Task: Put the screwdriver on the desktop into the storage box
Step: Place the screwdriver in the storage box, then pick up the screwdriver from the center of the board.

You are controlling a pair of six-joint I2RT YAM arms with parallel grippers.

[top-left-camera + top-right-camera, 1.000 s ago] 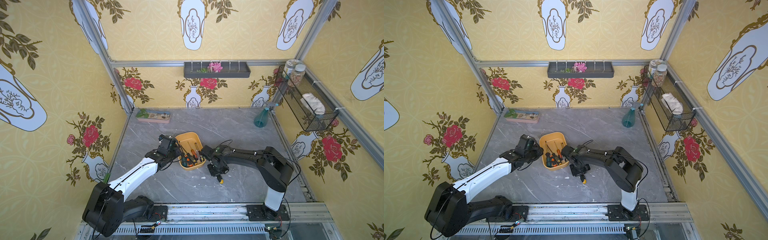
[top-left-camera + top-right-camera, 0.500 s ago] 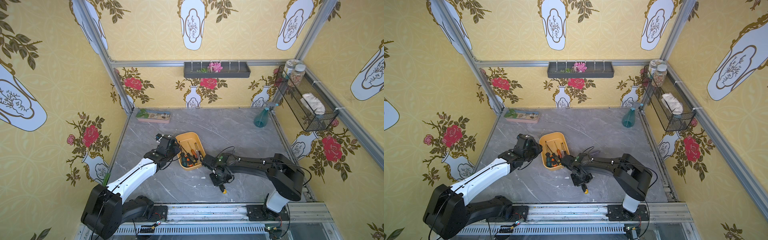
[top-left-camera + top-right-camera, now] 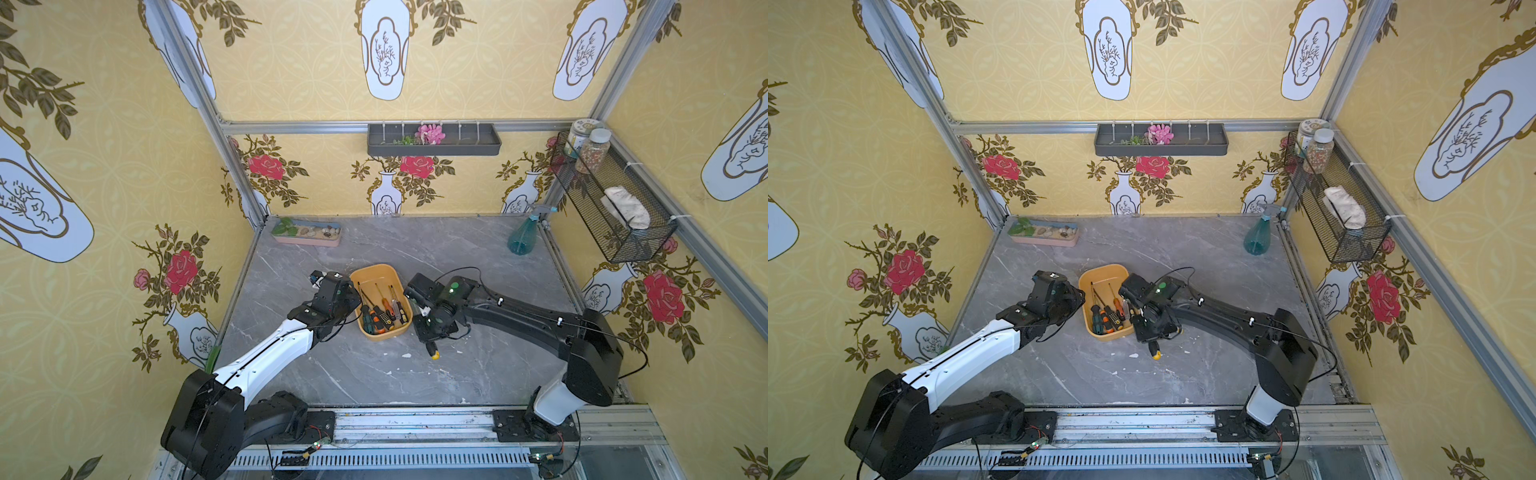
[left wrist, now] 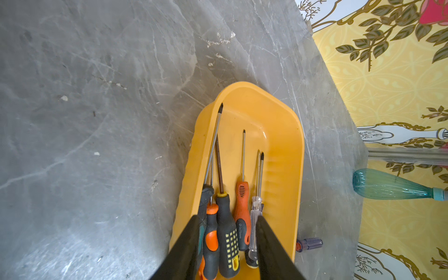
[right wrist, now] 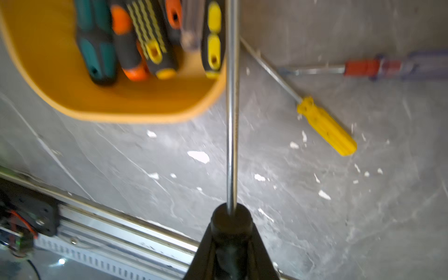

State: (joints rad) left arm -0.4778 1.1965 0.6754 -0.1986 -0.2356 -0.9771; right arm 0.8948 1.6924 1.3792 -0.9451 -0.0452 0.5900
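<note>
- Nearest the rail, the desktop is bare but for white chips. Half a second ago our right gripper hung out over this stretch, and it has since swung back in toward the storage box.
- That gripper is clamped tight on the black-handled screwdriver, whose shaft now crosses the box's near corner, so we judge the drop is close.
- Just beside it, a yellow-handled screwdriver and a red-and-clear screwdriver lie on the desktop outside the box, so more trips remain.
- The box holds several screwdrivers, handles toward the rail.
- Our left gripper hovers at the box's left rim, barely moved, jaws parted and holding nothing.
- Farther back, the pink tray and spray bottle stand well apart.
</note>
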